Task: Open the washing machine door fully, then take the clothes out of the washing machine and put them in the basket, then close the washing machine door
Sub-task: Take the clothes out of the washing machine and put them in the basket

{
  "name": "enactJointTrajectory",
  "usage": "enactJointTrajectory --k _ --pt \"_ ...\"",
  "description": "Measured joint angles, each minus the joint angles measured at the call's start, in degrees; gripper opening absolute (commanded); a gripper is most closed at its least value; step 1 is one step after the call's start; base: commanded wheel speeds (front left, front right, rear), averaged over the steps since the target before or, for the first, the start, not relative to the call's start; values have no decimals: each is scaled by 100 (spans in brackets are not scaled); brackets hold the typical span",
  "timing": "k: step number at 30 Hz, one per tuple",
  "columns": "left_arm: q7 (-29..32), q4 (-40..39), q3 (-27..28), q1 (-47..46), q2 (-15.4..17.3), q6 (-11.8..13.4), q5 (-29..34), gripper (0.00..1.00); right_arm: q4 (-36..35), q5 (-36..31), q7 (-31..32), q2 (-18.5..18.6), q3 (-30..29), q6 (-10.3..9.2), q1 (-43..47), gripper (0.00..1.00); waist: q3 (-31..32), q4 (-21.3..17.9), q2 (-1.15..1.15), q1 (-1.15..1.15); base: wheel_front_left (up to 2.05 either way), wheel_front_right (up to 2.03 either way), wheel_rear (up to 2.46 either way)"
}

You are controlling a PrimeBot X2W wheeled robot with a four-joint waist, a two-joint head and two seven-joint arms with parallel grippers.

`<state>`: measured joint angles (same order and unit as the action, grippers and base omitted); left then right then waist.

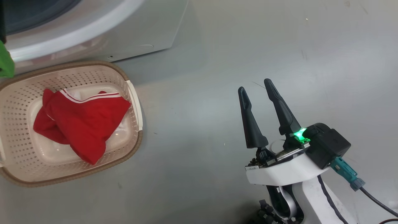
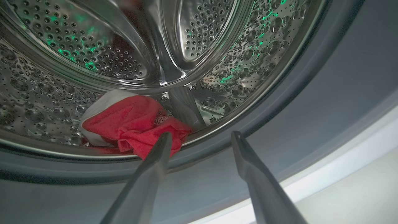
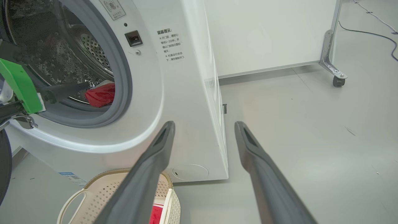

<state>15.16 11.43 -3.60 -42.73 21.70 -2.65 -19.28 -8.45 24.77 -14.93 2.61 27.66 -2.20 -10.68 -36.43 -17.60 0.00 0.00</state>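
Left claw (image 2: 202,133): I am holding it at the drum (image 2: 93,46) mouth, fingers spread wide and gripping nothing, so they can straddle the fabric below.
Right claw (image 1: 255,86): I am parking it with fingers apart and empty over bare floor (image 1: 279,46), well apart from the basket (image 1: 135,146), so it is not blocking the drop.
Red garment in the drum (image 2: 133,124): it is lying bunched at the bottom front, just behind the grey gasket (image 2: 295,102). One finger tip is overlapping it in the left wrist view, and I cannot tell whether they are touching.
Red garment in the basket (image 1: 84,124): it is lying crumpled on the basket floor, white stripes showing.
Basket position: it is sitting on the floor just beside the washing machine (image 3: 174,93) front, below the opening, which is keeping the carry short.
Door: the opening is standing uncovered, and I cannot make the door out clearly.
Step, as I am judging it: I am reaching for the last visible garment; closing the door is waiting.
Risk: the low finger may be snagging the gasket rather than the cloth.
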Motion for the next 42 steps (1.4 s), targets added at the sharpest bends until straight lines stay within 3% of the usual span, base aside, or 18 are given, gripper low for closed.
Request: enactJointTrajectory --k 13,29,36,37,38,39,42 --pt "1089 477 20 -1168 829 -174 183 100 -7 390 0 -1 189 -103 -413 100 -532 -642 0 0 0 0 0" --pt "1972 1150 -34 -1872 1312 -176 508 100 68 498 0 -3 291 -201 -521 100 -706 -892 0 0 0 0 0" --pt "2370 1422 -49 -1956 1338 -172 521 100 90 498 0 -3 290 -204 -543 100 -738 -904 0 0 0 0 0" --pt "2385 1440 -54 -1965 1338 -169 521 41 96 498 0 -3 290 -204 -555 100 -743 -904 0 0 0 0 0" --pt "2441 1463 -64 -1985 1338 -168 521 5 101 498 0 -3 289 -205 -566 100 -749 -903 0 0 0 0 0" --pt "2471 1474 -73 -2009 1337 -168 522 0 108 498 0 -3 288 -205 -576 100 -753 -901 0 0 0 0 0" --pt "2535 1524 -63 -2080 1310 -160 516 0 129 498 0 -3 287 -205 -617 100 -764 -892 0 0 0 0 0"
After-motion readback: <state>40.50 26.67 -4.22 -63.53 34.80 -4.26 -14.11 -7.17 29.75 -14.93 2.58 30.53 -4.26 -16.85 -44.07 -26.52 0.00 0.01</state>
